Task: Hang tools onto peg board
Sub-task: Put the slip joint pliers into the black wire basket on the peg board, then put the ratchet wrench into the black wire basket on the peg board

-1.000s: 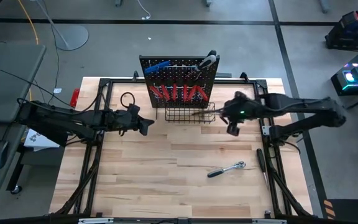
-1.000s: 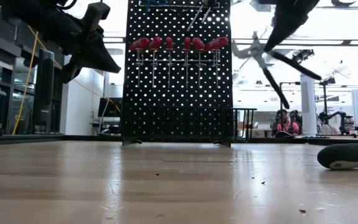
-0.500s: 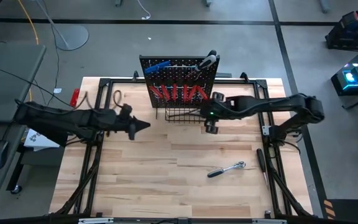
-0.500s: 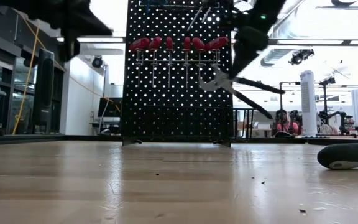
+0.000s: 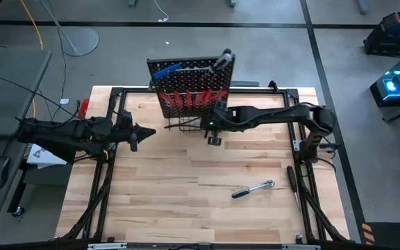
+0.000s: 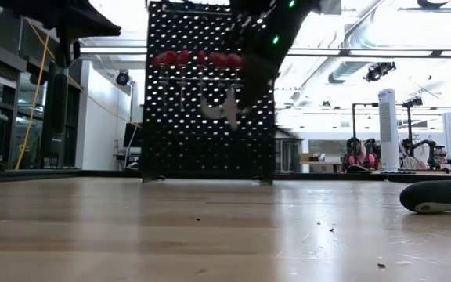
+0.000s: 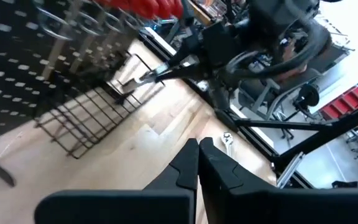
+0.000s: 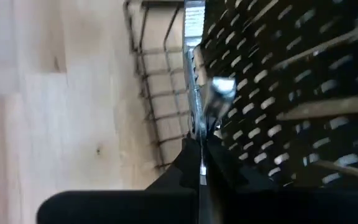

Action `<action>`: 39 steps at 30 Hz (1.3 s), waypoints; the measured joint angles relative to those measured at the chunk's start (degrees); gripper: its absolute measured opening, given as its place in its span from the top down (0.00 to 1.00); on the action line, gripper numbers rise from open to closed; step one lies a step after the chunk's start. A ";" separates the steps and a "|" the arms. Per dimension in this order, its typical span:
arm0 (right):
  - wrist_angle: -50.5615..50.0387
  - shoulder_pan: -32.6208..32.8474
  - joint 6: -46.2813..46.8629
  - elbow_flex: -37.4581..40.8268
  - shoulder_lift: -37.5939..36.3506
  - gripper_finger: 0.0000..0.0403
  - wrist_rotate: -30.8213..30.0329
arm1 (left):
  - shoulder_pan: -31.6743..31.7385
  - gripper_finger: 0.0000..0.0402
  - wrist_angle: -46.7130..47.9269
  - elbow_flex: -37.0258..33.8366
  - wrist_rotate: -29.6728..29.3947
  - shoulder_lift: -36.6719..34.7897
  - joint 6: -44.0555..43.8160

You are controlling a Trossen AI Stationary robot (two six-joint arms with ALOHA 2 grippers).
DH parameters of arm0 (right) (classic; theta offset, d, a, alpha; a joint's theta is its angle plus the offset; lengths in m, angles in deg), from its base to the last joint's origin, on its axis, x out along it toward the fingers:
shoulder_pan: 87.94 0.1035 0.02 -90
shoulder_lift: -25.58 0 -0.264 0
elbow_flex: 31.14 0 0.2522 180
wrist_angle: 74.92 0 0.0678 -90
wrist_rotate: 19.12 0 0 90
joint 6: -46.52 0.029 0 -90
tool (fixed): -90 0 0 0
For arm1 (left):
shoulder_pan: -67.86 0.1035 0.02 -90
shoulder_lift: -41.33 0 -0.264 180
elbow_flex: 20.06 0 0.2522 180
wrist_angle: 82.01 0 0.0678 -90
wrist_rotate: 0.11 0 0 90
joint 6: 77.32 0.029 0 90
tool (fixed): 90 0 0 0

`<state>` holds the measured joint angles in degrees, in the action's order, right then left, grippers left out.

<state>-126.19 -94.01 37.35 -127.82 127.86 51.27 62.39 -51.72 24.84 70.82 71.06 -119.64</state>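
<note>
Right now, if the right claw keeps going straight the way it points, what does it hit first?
Probably the peg board: the right claw, shut on silver-jawed pliers, points along it over the wire basket. Depth unclear.

Peg board (image 5: 189, 73): black perforated panel, upright at table's 12 o'clock edge, skewed slightly in high view. Red-handled screwdrivers (image 5: 193, 99) hang in row; blue key (image 5: 167, 71) near top. Wire basket (image 5: 186, 126) at base. Silver-jawed pliers (image 8: 197, 106), possibly touching panel. Chrome ratchet (image 5: 253, 189) flat at 5 o'clock.
</note>
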 joint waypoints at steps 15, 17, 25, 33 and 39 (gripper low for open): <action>1.91 -1.64 1.32 -8.63 5.92 0.55 1.36 | -0.07 1.00 1.50 0.00 0.50 -0.13 -0.04; 1.76 -1.31 0.34 -10.26 5.92 0.49 0.93 | -0.07 1.00 1.68 0.00 0.51 -0.11 -0.04; -16.26 -0.24 5.44 -19.99 5.25 0.45 12.73 | -0.09 1.00 5.85 0.02 0.58 -0.13 -0.12; -26.43 8.17 20.20 -9.56 -1.48 0.45 23.72 | -2.42 1.00 12.98 0.02 3.74 0.86 -2.54; -24.15 17.63 47.74 4.70 -7.66 0.45 27.99 | -4.70 1.00 12.95 0.02 3.76 1.03 -2.08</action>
<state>-150.34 -76.38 85.09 -123.13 120.20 79.25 57.69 -38.77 24.86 74.58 72.09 -121.73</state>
